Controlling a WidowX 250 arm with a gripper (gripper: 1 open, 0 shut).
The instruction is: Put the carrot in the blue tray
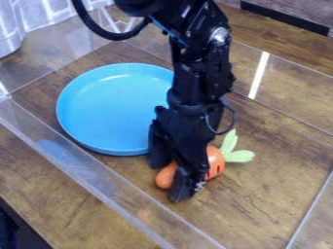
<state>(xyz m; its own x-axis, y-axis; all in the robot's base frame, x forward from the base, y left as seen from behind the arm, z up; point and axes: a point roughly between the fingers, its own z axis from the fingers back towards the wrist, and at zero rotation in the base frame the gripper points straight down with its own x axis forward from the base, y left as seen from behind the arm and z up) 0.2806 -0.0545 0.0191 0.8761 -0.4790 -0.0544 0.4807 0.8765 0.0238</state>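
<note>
The carrot (pixel 211 163) lies on the wooden table just right of the blue tray (pixel 97 105), orange body low, light green top (pixel 235 149) pointing up-right. My black gripper (pixel 178 182) points straight down over the carrot's near end. Its jaws stand open and straddle the orange body; one fingertip (pixel 185 191) rests at the table in front of it. The gripper body hides much of the carrot. The tray is bare and flat on the table, its right rim partly behind the arm.
A clear plastic wall (pixel 117 190) runs along the near and left sides of the work area, and another pane (pixel 267 73) glints at the back right. A dark cable (pixel 97 24) loops above the tray.
</note>
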